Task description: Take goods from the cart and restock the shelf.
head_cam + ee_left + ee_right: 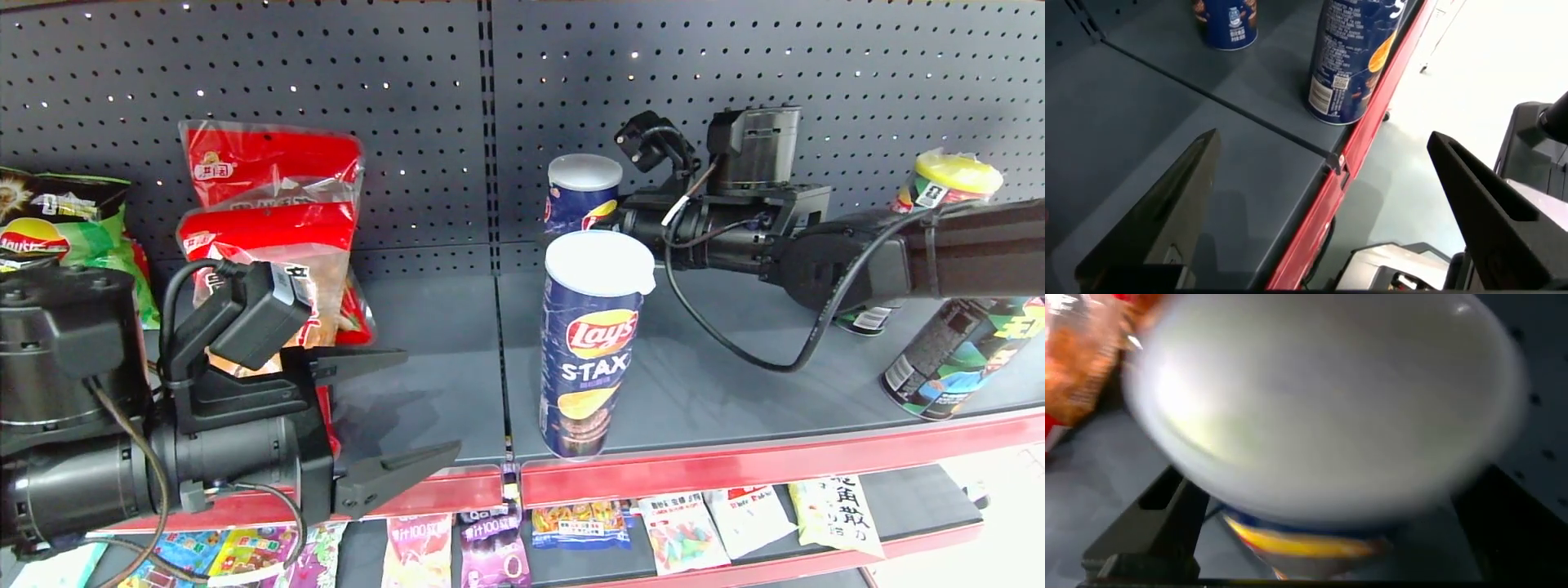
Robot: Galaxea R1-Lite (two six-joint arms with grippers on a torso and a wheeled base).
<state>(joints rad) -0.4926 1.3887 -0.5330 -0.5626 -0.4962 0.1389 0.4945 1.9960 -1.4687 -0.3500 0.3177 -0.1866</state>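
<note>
Holding the left gripper (431, 402) spread wide and empty just off the red lip, near the front can (589, 351) perched upright at the very edge of the shelf (718, 384); could knock that tall can off with any sideways swing. Farther back, has the right gripper (612, 216) set around the rear can (581, 192), wide open and no longer clamped on it. Offers smooth, level grey metal, with red snack bags (269, 212) propped at the left, pegboard (326, 82) behind and pale floor (1503, 73) below.
</note>
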